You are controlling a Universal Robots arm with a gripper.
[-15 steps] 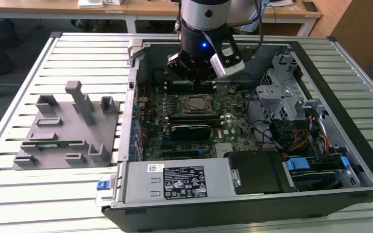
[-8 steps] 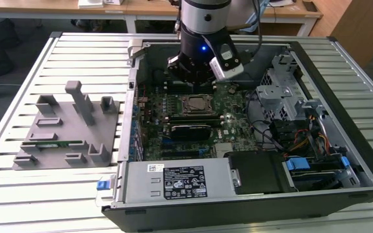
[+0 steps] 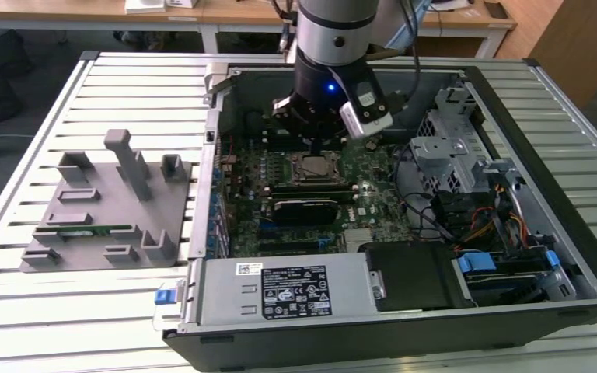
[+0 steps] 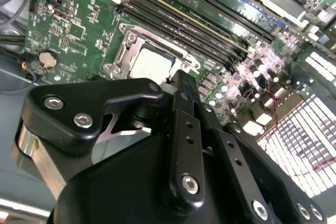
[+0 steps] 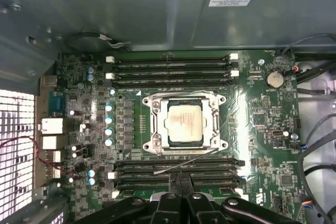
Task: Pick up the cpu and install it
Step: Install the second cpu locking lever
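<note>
The cpu (image 5: 184, 123), a small silvery-white square with a tan rim, lies flat in the metal socket frame (image 5: 154, 103) on the green motherboard (image 5: 262, 114). It also appears in the second wrist view as the cpu (image 4: 151, 65) and in the exterior view as the cpu (image 3: 312, 165). My gripper (image 5: 178, 179) hangs just above the board, beside the socket and over the memory slots, its two black fingers pressed together with nothing between them. In the exterior view my gripper (image 3: 314, 146) stands just behind the cpu inside the open computer case (image 3: 547, 233).
A grey fixture plate (image 3: 102, 256) with upright posts lies on the slatted table at the exterior view's left, holding a green memory stick (image 3: 91, 230). Inside the case are a black block (image 3: 304, 208), a power supply (image 3: 277, 291), a drive cage (image 3: 454, 148) and loose cables (image 3: 485, 225).
</note>
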